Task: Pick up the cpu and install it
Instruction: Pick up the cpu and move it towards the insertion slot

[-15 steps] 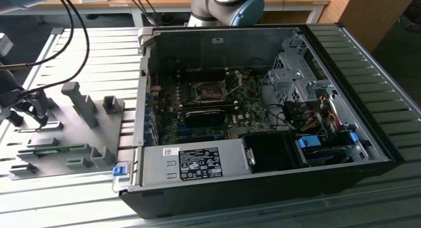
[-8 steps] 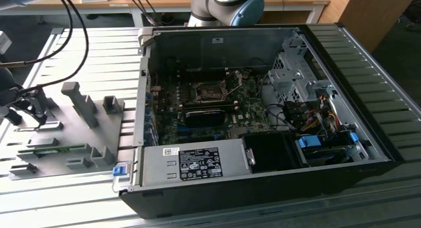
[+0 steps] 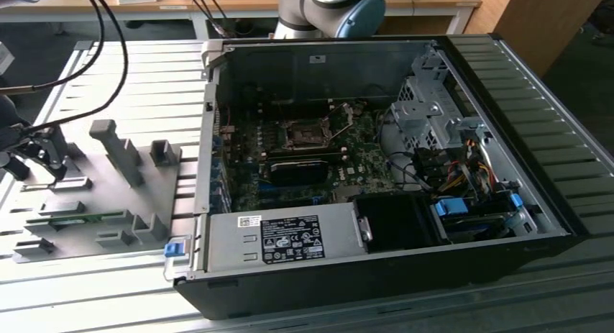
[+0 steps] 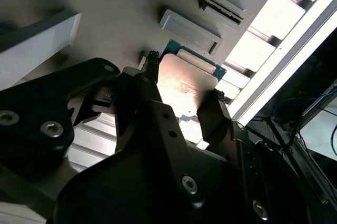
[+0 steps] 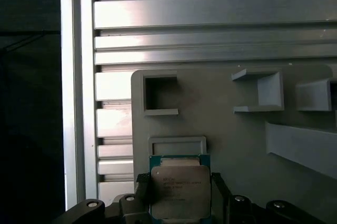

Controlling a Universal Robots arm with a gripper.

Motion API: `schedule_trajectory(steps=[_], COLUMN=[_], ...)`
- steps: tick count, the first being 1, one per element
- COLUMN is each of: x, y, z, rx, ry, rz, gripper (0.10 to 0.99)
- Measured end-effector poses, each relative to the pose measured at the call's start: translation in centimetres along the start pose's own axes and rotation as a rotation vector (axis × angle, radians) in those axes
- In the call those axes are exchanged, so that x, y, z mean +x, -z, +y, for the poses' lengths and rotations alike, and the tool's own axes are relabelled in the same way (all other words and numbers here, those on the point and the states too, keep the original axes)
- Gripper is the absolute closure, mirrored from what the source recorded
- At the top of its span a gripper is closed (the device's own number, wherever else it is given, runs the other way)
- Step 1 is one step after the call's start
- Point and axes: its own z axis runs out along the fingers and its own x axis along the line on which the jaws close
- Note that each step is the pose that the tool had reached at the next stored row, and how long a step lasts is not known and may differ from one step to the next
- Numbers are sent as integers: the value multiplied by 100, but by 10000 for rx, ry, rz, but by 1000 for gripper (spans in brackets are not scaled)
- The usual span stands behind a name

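Note:
The cpu [image 5: 179, 188], a small square chip with a shiny metal top and a green edge, sits between the two black fingers [image 5: 142, 191] of my gripper [image 5: 179, 182], which is shut on its two opposite sides. In the second wrist view the cpu [image 4: 185, 83] hangs just above the grey fixture plate [image 4: 121, 18], next to a shallow rectangular recess [image 4: 189, 30]. In the exterior view my gripper [image 3: 40, 154] is over the far end of the fixture plate [image 3: 106, 203] at that view's left. The black socket frame [image 3: 307, 137] lies on the motherboard inside the open computer case [image 3: 537, 167].
Upright grey fixture blocks [image 3: 117, 147] stand on the plate beside the gripper. Black cables [image 3: 111, 52] hang above the plate. The case's side wall [image 3: 205, 131] rises between the plate and the motherboard. A power supply [image 3: 287, 239] and drive cage [image 3: 432, 110] crowd the case.

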Motion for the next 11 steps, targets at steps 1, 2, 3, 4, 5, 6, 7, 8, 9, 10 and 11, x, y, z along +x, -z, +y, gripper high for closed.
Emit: schedule_trajectory(steps=[1,2,3,4,5,6,7,8,9,10,11], x=[0,0,0,0,0,0,0,0,0,0,0], y=[9,17,25,35,44,55,64,73,83,93,103], z=[1,1,2,3,3,4,5,6,6,7,8], rx=[0,0,0,1,0,0,0,0,0,0,0], ry=[0,0,0,0,0,0,0,0,0,0,0], rz=[0,0,0,1,0,1,0,0,0,0,0], gripper=[541,541,541,541,541,541,541,541,541,541,541])
